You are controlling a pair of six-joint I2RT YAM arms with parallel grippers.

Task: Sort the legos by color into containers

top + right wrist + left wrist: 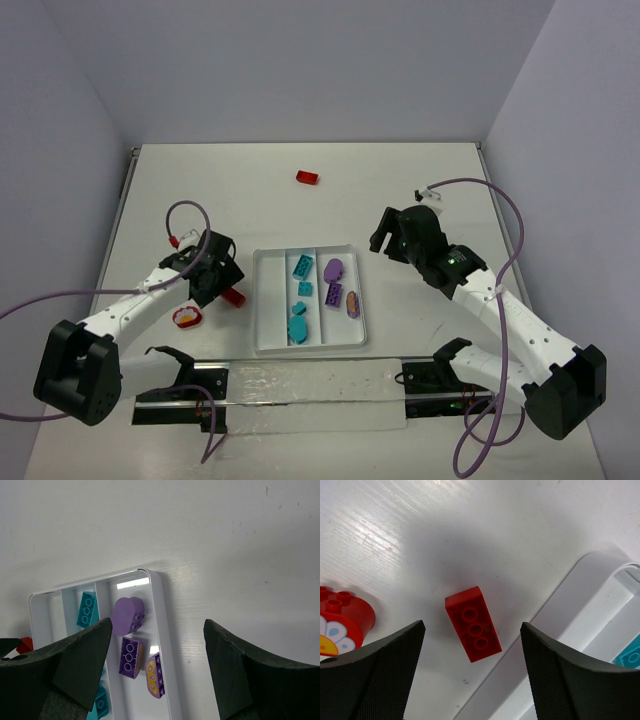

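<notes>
The white tray [259, 300] has three long compartments: the left one empty, the middle one with teal bricks [302, 266], the right one with purple bricks [333, 268]. My left gripper [218, 278] is open just left of the tray. In the left wrist view a red rectangular brick [472, 623] lies on the table between its open fingers [385, 670], untouched, next to the tray rim [580, 595]. A rounded red brick with a flower face [345, 620] lies further left. Another red brick [307, 178] lies far back. My right gripper [385, 236] is open and empty, right of the tray's far corner.
The right wrist view shows the tray's right rim [161, 615], three purple bricks [127, 616] and some teal ones [87, 609]. A clear plastic strip on a black rail [300, 385] runs along the near edge. Purple cables loop by both arms.
</notes>
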